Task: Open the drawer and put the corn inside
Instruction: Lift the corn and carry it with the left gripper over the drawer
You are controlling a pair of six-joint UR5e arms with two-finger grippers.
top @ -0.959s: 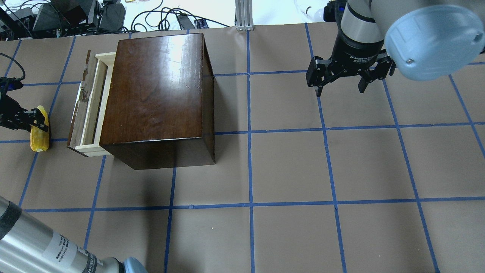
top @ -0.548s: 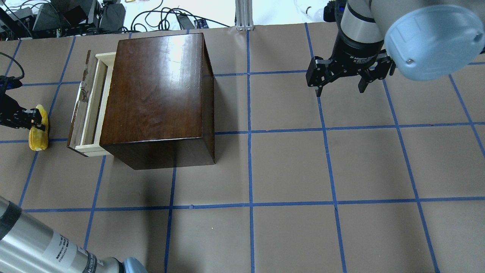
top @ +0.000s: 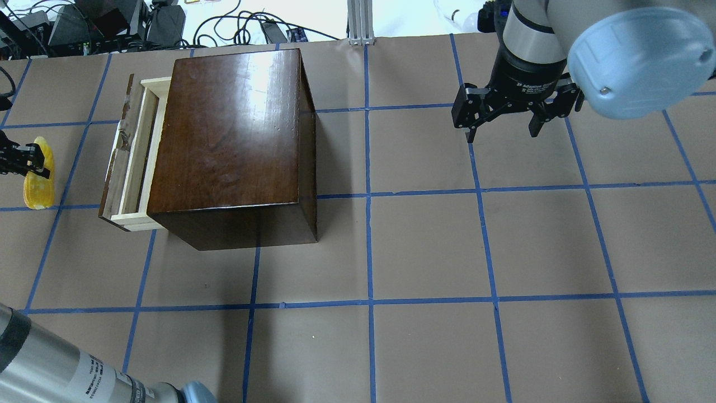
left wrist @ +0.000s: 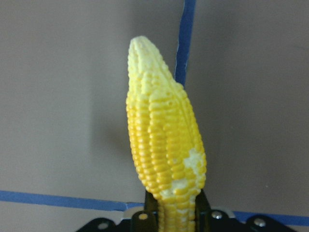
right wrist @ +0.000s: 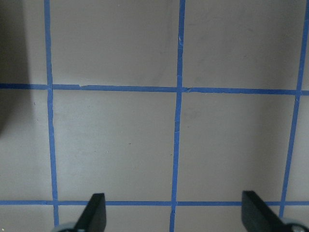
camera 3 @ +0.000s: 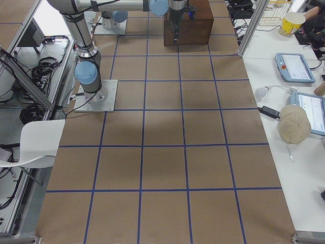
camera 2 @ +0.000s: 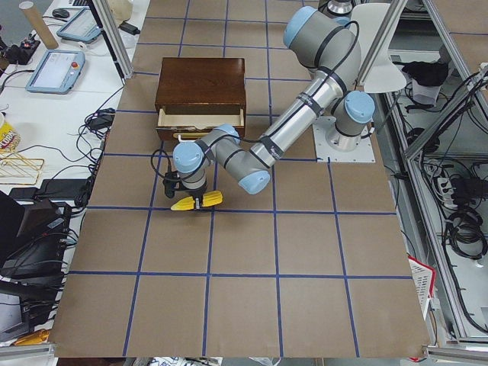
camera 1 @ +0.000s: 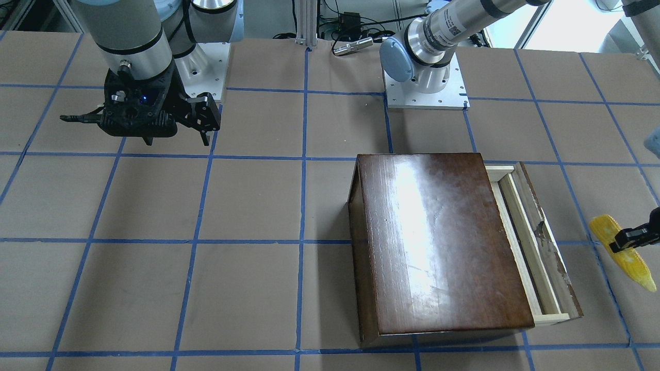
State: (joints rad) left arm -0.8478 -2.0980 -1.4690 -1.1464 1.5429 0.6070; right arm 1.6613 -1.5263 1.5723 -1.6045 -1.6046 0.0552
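The yellow corn (top: pixel 38 178) is clamped near its thick end in my left gripper (top: pixel 28 160), which is shut on it. The corn also shows in the front view (camera 1: pixel 623 253) and the left wrist view (left wrist: pixel 164 145), where its tip points away over the brown paper. It hangs apart from the drawer front, on the side away from the box. The drawer (top: pixel 131 154) is pulled partly out of the dark-brown box (top: pixel 229 129), showing a narrow pale-wood slot. My right gripper (top: pixel 502 134) is open and empty, far off on the other side of the box.
The table is covered in brown paper with a blue tape grid (top: pixel 369 246). Cables and gear (top: pixel 100 22) lie beyond the far edge. The left arm's lower section (top: pixel 61 369) crosses the near left corner of the overhead view.
My left gripper has lifted the corn a little, with hardly any move sideways. The right arm, the box and the drawer have not moved.
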